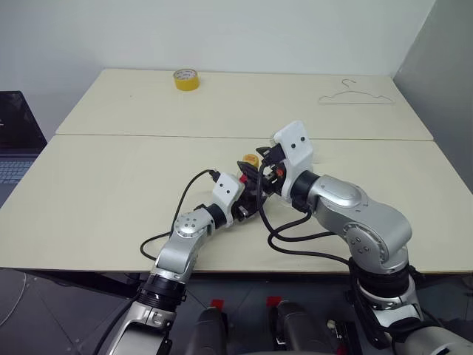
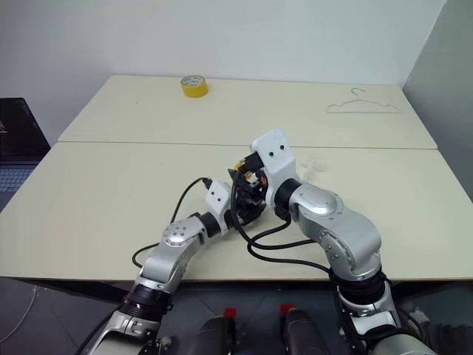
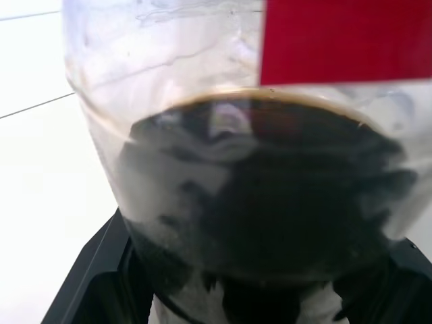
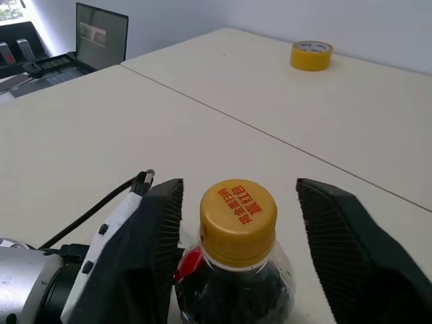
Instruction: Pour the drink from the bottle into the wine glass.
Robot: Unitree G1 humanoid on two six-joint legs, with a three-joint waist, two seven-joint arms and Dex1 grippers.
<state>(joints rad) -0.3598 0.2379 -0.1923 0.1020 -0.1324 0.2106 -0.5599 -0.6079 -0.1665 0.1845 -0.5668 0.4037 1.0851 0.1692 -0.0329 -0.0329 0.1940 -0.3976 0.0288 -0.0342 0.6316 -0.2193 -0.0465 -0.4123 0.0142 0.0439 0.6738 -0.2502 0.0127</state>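
Note:
The bottle (image 3: 202,135) stands upright near the middle of the front table, with a red label and a yellow cap (image 4: 237,209). The dark brown drink (image 3: 270,223) fills its lower body. My left gripper (image 1: 247,201) is shut on the bottle's body from the near side. My right gripper (image 4: 238,183) reaches in at cap height, open. Its ribbed fingers (image 4: 158,229) stand on either side of the cap with a gap on each side. The wine glass (image 2: 315,164) shows faintly just beyond my right wrist, mostly hidden by it.
A yellow tape roll (image 1: 185,78) lies at the far left of the back table, and a wire hanger (image 1: 357,96) at its far right. A laptop (image 1: 15,140) sits off the tables' left edge. A seam (image 1: 148,135) divides the two tables.

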